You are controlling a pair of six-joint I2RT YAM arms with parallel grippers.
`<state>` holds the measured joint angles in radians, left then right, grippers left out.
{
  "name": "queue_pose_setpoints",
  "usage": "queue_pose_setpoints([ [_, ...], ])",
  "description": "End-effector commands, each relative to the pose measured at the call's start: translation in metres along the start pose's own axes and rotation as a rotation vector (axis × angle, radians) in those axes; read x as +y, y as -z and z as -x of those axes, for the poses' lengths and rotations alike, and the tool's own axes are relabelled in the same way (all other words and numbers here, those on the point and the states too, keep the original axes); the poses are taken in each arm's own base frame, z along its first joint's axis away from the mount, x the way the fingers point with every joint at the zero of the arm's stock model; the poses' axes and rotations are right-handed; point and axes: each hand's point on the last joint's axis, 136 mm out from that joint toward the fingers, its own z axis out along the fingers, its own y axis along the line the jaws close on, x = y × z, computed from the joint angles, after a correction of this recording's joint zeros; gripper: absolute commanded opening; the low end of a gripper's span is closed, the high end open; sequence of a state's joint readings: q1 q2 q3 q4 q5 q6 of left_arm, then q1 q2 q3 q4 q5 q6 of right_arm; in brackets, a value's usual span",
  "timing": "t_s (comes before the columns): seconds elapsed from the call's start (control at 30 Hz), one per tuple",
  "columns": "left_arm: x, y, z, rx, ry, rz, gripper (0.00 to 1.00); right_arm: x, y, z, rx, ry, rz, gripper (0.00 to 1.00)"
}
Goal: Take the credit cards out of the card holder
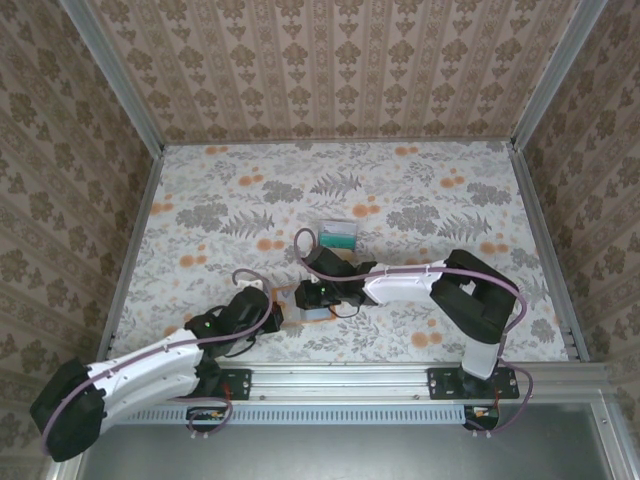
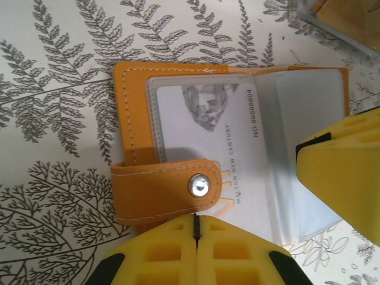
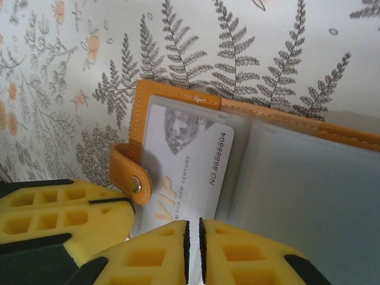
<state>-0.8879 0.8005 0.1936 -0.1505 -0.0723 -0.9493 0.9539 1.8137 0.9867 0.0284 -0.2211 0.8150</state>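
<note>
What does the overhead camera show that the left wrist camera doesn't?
Overhead adds the whole left arm and right arm, the wallpapered walls, and a teal card farther back on the table. The left wrist view adds detail: the pale card with its printed number, the silver snap on the strap, and the clear sleeve. Shared: the open orange card holder on the fern-print table, with the left tool and right tool at it.
</note>
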Motion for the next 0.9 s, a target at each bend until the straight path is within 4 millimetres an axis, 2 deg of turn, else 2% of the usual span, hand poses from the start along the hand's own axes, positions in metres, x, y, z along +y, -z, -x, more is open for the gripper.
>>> queue_pose_setpoints([
  [0.0,0.014,-0.003,-0.006,0.018,0.007,0.05,0.03,0.009,-0.007,-0.002,0.021,-0.028,0.035,0.18],
  [0.3,0.022,-0.005,-0.012,0.035,0.029,0.08,0.02,0.001,-0.013,-0.01,0.046,-0.058,0.018,0.21],
  [0.67,0.019,-0.006,-0.013,0.043,0.035,0.065,0.01,-0.01,-0.016,-0.015,0.067,-0.076,-0.04,0.21],
  [0.87,0.018,-0.007,-0.013,0.043,0.037,0.056,0.0,-0.004,-0.022,-0.018,0.088,-0.083,0.001,0.19],
])
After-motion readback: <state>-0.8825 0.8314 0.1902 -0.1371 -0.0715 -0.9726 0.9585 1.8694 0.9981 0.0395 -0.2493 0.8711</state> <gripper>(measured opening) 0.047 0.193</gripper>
